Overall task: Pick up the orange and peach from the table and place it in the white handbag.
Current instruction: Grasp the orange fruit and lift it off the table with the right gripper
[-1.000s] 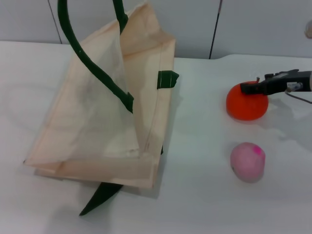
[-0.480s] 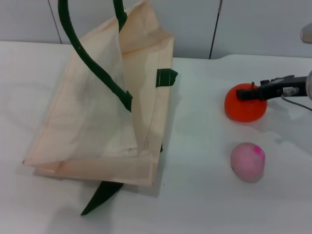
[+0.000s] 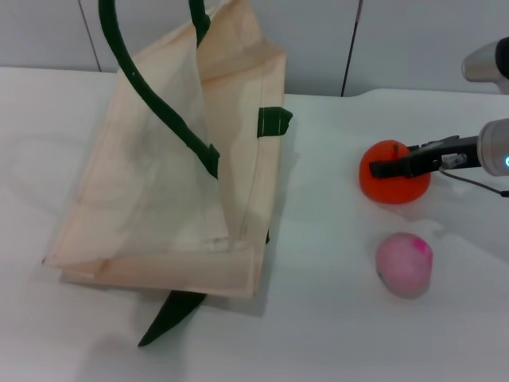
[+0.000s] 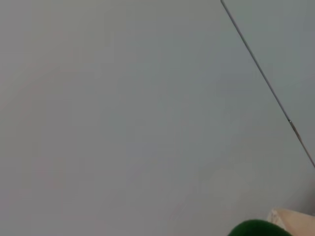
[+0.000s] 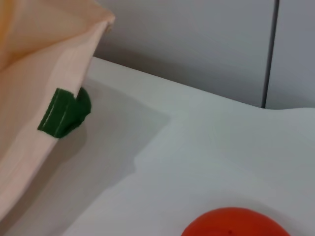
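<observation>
Orange [image 3: 393,177], mid-right of frame: firm, smooth, prob. rolls, so grip across its widest part; right gripper [image 3: 387,168] fingers open.

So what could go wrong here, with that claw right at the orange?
1. The right claw sits high on the round orange; it may slip or roll away.
2. A rolling orange could bump the peach nearby on the table.
3. The bag has a slanted, sagging mouth, held up only by a handle; fruit dropped there may miss.
</observation>
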Robot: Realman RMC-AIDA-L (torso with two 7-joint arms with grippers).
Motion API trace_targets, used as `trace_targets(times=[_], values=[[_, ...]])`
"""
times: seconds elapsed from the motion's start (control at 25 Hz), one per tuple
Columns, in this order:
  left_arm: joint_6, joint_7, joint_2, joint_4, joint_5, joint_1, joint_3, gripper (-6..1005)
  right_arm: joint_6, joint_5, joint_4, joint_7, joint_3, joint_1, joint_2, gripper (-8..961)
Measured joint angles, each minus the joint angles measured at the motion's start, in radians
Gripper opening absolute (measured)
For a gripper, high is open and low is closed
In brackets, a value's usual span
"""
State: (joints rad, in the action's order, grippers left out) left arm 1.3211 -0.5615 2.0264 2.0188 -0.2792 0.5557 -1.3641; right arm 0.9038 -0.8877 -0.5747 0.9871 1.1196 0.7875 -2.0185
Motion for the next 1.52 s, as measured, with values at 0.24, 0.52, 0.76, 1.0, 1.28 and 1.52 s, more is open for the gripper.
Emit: trace_targets(times=[0.24, 0.52, 0.76, 1.0, 1.28, 1.52], values=[[0.0, -0.002, 0.002, 0.0, 0.0, 0.001, 0.007, 123, 0.004, 0.007, 0.003, -0.003, -0.003, 0.003, 0.001, 817], [0.0, -0.006, 0.002, 0.0, 0.0, -0.002, 0.008, 123, -0.016, 0.054, 0.0, -0.033, -0.006, 0.004, 0.003, 604], [0.0, -0.006, 0.002, 0.0, 0.0, -0.004, 0.008, 123, -0.034, 0.11, -0.009, -0.071, -0.006, 0.008, -0.001, 542], [0.0, -0.006, 0.002, 0.0, 0.0, -0.005, 0.008, 123, -0.034, 0.109, -0.01, -0.071, -0.008, 0.008, -0.002, 500], [-0.001, -0.008, 0.002, -0.003, 0.0, -0.006, 0.008, 123, -0.031, 0.105, -0.012, -0.071, -0.009, 0.007, -0.002, 450], [-0.002, -0.008, 0.002, -0.003, 0.004, -0.007, 0.008, 123, -0.021, 0.101, -0.031, -0.07, -0.009, 0.005, -0.003, 398]])
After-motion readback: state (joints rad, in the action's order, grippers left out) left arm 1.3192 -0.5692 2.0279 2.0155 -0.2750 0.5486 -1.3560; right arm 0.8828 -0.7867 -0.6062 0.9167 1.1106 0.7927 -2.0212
